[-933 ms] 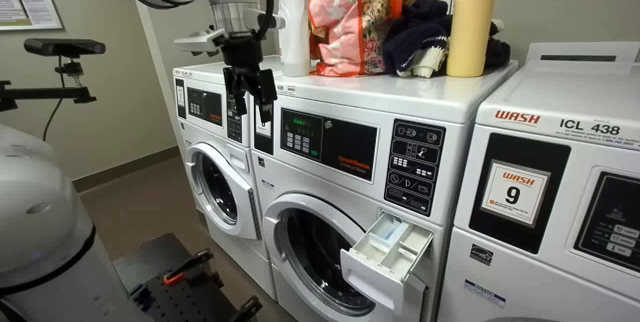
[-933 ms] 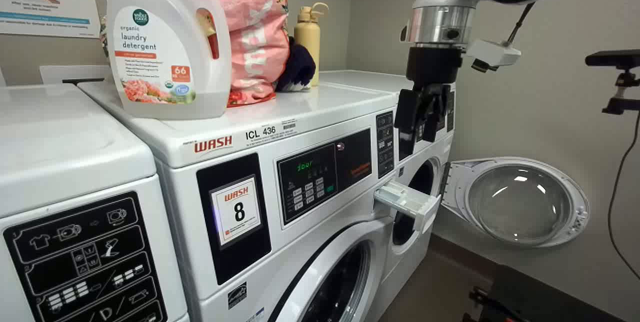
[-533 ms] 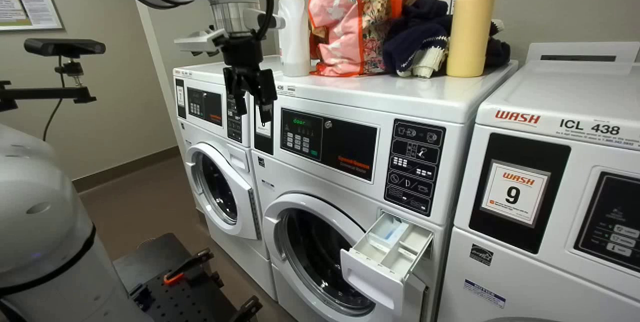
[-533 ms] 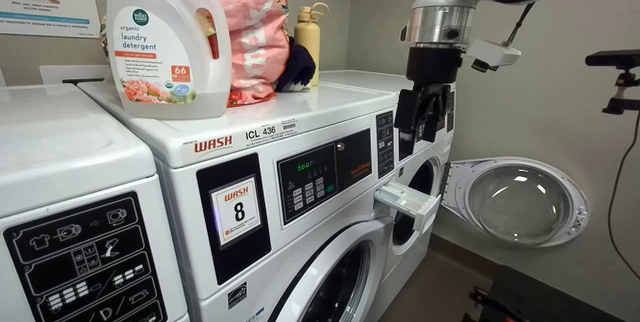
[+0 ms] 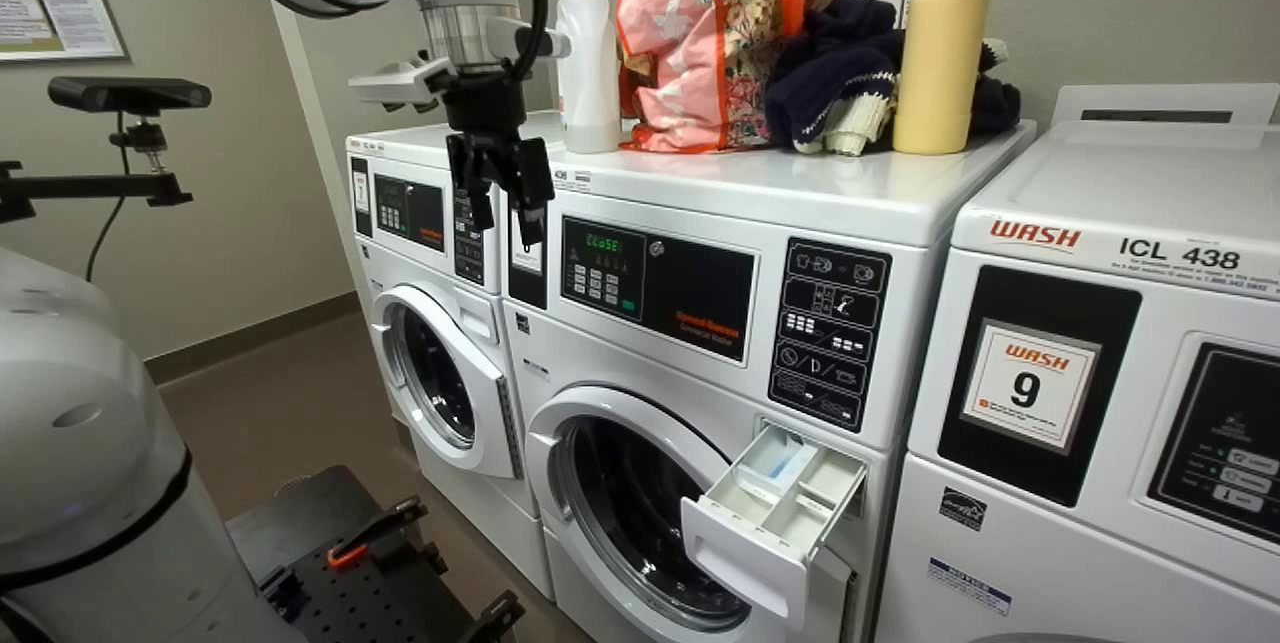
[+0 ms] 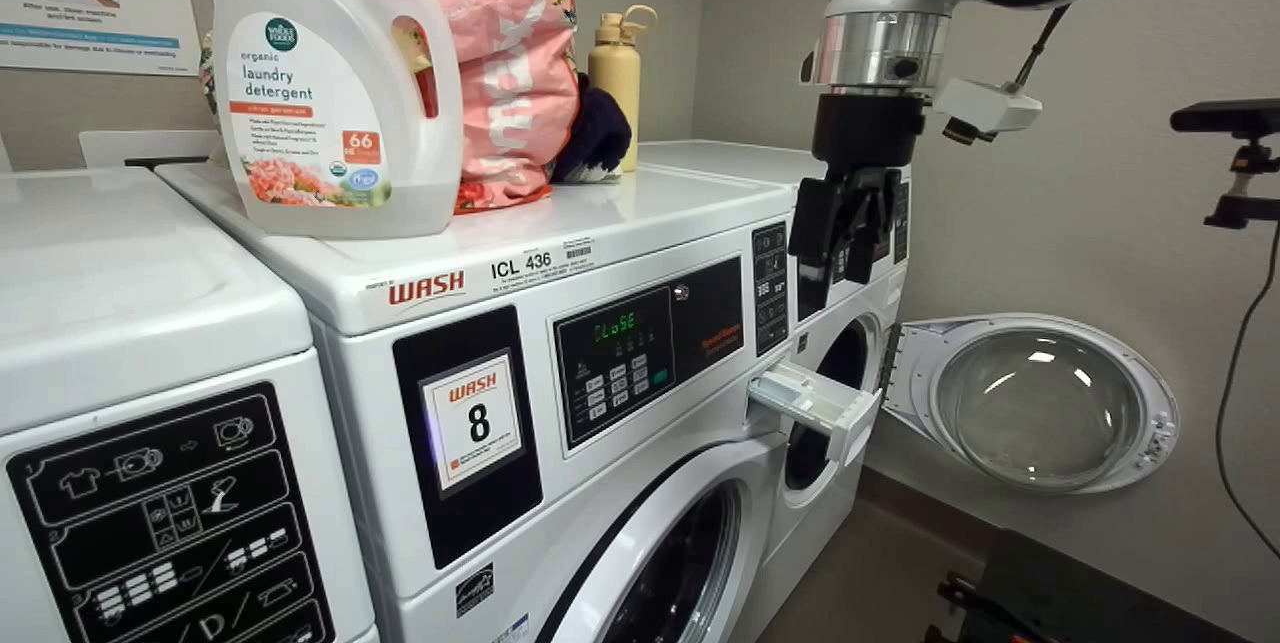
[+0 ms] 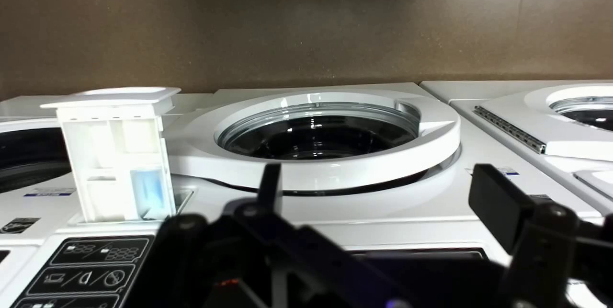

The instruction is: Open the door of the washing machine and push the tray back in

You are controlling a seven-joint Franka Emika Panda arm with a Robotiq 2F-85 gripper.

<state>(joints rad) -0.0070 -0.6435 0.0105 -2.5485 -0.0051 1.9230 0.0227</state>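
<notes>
The white washing machine (image 5: 650, 373) stands in the middle of the row; it bears an "8" sticker in an exterior view (image 6: 520, 403). Its round door (image 5: 600, 399) has a white rim and dark glass. In the wrist view a dark gap shows under the near side of the door rim (image 7: 335, 174); I cannot tell whether it is latched. The white tray (image 5: 745, 558) is pulled out at the door's upper corner; it also shows in the other views (image 6: 850, 428) (image 7: 115, 154). My gripper (image 5: 508, 223) is open and empty (image 7: 376, 176), pointing down before the control panel, apart from door and tray.
A smaller-looking washer (image 5: 420, 263) and the "9" washer (image 5: 1100, 523) flank the machine. Another washer's door (image 6: 1155, 413) hangs wide open. A detergent jug (image 6: 340, 133), bag (image 5: 690, 53), dark clothes (image 5: 830, 73) and yellow bottle (image 5: 940, 73) stand on top. A camera (image 5: 130, 93) stands nearby.
The machine's green display has changed from "door" to "CLOSE". The arm, gripper, door and tray have not visibly moved.
</notes>
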